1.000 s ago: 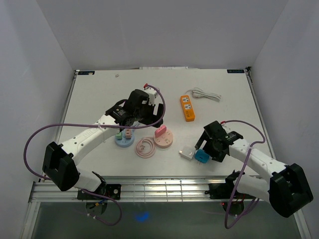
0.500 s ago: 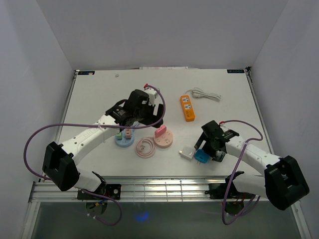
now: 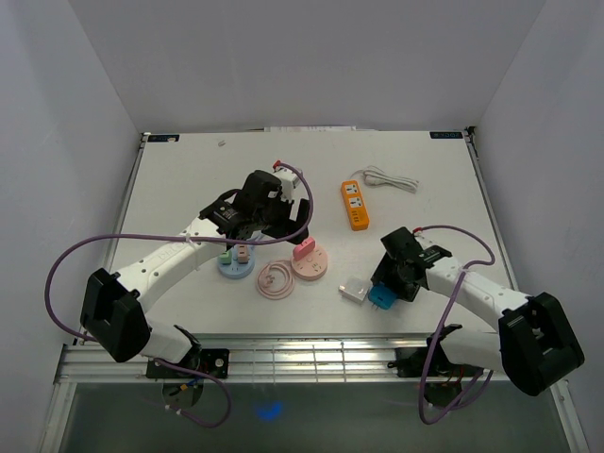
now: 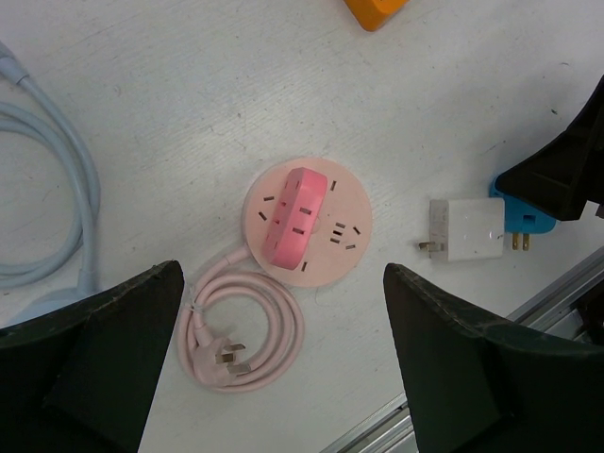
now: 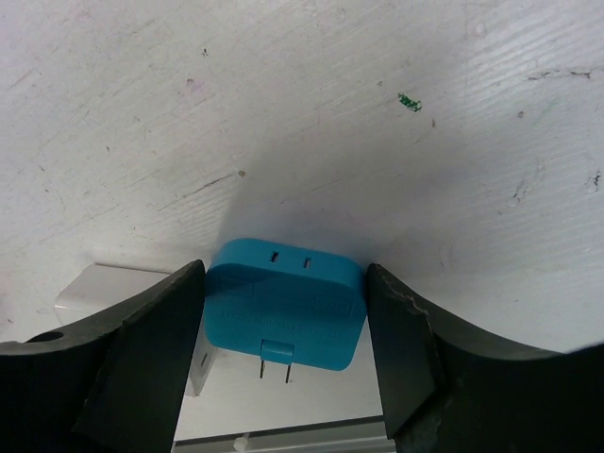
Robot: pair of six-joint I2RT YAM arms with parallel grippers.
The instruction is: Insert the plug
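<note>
A blue plug (image 3: 380, 299) lies flat on the table at the front right, prongs toward the near edge. In the right wrist view, my right gripper (image 5: 285, 269) has its fingers pressed against both sides of the blue plug (image 5: 283, 307). In the top view the right gripper (image 3: 386, 291) is low over it. A white plug (image 3: 355, 289) lies just left of it. A pink round socket (image 3: 310, 262) with a raised pink block sits mid-table. My left gripper (image 3: 286, 221) hovers open and empty above the pink socket (image 4: 307, 222).
A coiled pink cord (image 4: 241, 330) lies beside the pink socket. A blue round socket (image 3: 234, 262) holding small plugs sits to the left. An orange power strip (image 3: 355, 205) with a white cord (image 3: 387, 177) lies at the back. The table's near metal edge runs just past the plugs.
My right gripper has shifted slightly left and down over the blue plug and closed in on its sides. The left arm has not moved.
</note>
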